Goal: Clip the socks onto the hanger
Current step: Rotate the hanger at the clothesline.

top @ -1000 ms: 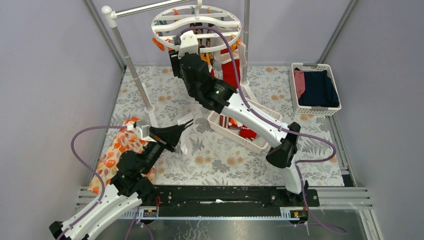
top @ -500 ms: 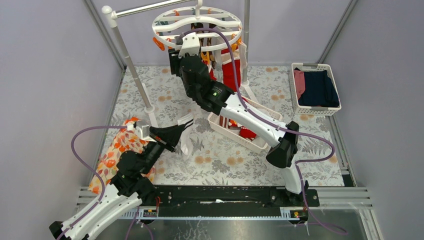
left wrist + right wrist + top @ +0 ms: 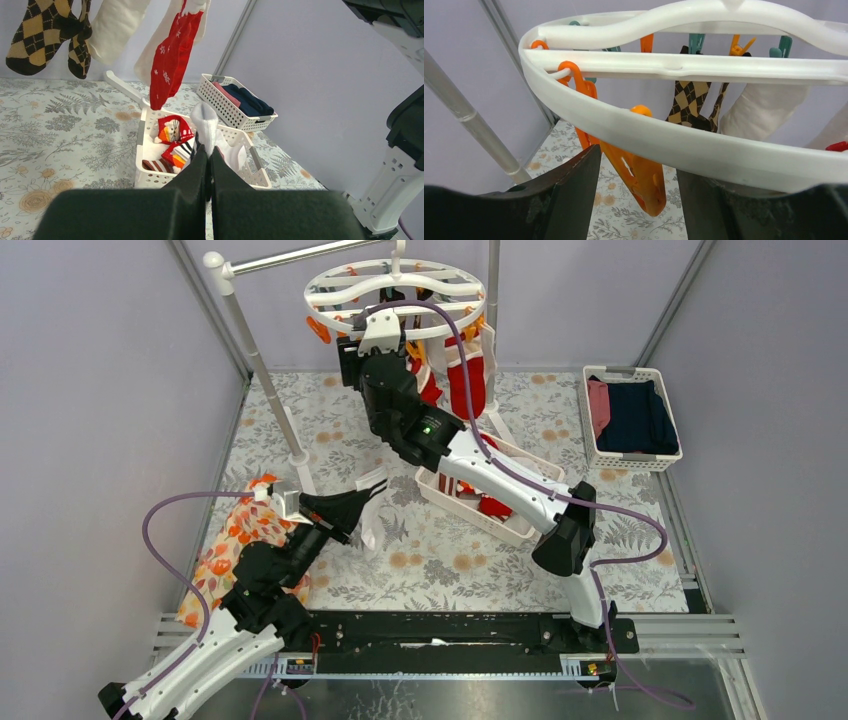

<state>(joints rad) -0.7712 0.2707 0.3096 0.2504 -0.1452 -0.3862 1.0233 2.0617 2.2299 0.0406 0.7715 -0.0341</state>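
Several socks, argyle, white and red, hang clipped on the hanger at the table's far edge, where the right gripper stands open around an orange clip, while the left gripper pinches a white sock tight and more wait in the basket.

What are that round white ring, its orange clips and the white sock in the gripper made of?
The ring looks like hard moulded plastic, smooth with a slight sheen. The orange clip is probably plastic too, glossy and slightly see-through. The white sock is soft knit fabric, matt, bunched where the left gripper pinches it; its fibre can't be told.
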